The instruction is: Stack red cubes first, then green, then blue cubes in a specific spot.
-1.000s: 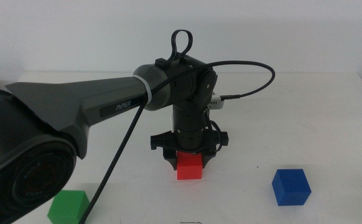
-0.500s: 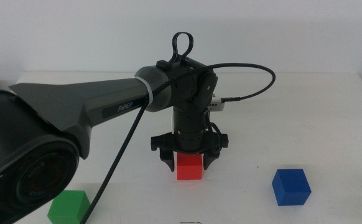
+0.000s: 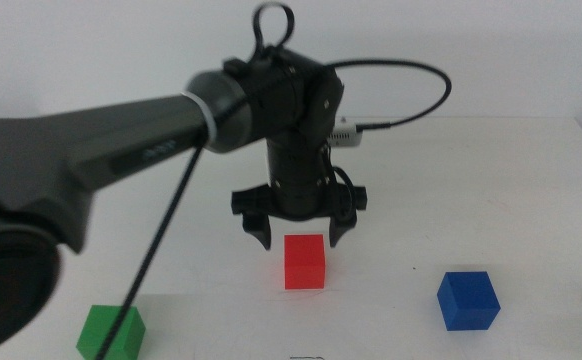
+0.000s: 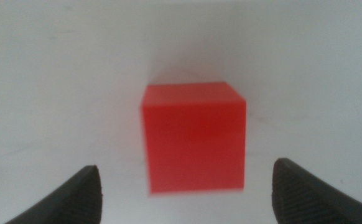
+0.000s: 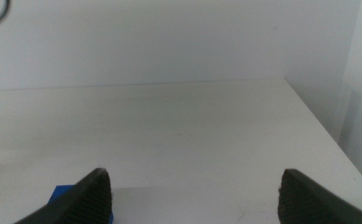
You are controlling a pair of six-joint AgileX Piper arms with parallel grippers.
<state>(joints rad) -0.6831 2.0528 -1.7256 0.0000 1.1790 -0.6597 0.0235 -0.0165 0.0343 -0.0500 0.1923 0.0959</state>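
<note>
The red cube (image 3: 305, 261), matte and plain-faced, sat on the white counter (image 3: 491, 190). The left pincer (image 3: 297, 236) hovered just above it, jaws wide, gripping nothing. No writing was readable.

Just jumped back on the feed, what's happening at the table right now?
The left end effector hangs open just above the small matte red cube, which sits alone on the white table; neither jaw touches it. The matte green cube and dark blue cube sit apart near the front, unstacked. The right end effector waits open, off to the side by the blue cube.
</note>
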